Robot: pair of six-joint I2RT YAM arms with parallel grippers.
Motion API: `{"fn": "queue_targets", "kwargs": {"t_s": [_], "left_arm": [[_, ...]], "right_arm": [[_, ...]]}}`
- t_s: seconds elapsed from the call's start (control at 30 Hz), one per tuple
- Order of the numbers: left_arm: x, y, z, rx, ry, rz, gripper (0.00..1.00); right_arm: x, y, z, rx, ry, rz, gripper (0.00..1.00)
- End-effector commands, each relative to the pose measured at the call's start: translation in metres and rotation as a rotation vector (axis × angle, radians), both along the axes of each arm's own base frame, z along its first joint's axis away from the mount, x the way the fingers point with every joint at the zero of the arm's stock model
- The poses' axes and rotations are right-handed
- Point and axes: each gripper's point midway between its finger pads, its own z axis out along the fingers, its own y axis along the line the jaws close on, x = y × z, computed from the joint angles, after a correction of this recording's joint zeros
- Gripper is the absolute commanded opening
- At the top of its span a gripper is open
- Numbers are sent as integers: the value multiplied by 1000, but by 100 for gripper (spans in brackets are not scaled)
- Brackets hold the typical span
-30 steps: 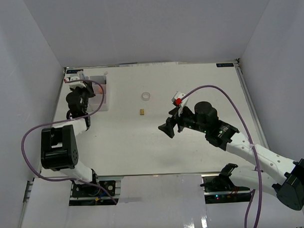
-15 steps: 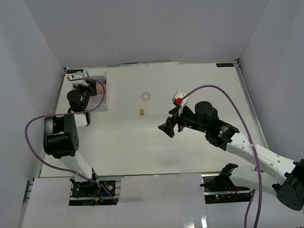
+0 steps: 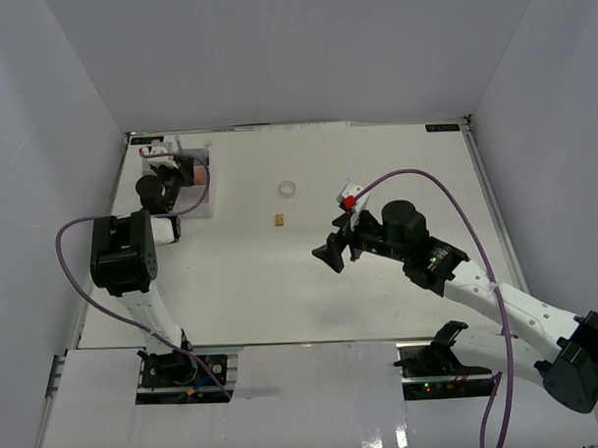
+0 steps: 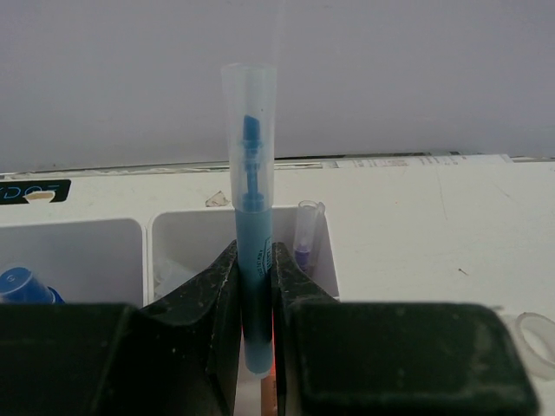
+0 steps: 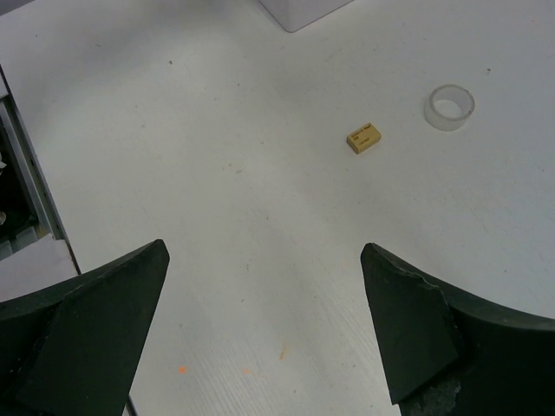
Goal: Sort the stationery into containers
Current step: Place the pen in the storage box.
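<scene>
Blue pen (image 4: 251, 217) clamped lengthwise in my left gripper (image 4: 254, 277), capped tip outward over the tray (image 4: 147, 238); right gripper (image 5: 264, 260) spread wide.

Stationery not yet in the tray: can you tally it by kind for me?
tape ring: 1, loose on the table
small yellow block: 1, loose on the table
blue pen: 1, gripped upright in the left pincer
Total: 3
</scene>
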Motion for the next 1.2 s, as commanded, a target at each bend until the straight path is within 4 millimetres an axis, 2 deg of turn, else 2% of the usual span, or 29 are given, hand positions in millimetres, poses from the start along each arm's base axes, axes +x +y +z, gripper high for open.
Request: {"fn": "queue_targets", "kwargs": {"t_s": [0.0,0.3,0.6,0.8,1.0,1.1,1.13,1.17], "left_arm": [[9,1,27,35,-96,-26,27],[14,2,22,34,-108,-41,29],[13,3,9,27,-99,-48,34],[10,4,8,25,-100,-46,35],[1,3,27,25,-124,-45,45],[-8,3,46,12,-119,-36,52],[-12,2,45,0,-94,-36,58],[-18,1,64,-3,-117,-36,62]], "right_arm": [[2,5,10,23,-43,22,98],[2,7,6,13,-36,35,98],[1,8,4,9,-33,43,98],[1,8,0,2,-26,48,98],[3,6,4,5,-37,31,98],[4,4,4,7,-39,13,98],[4,3,6,11,-41,9,98],[5,2,7,13,-42,1,98]]}}
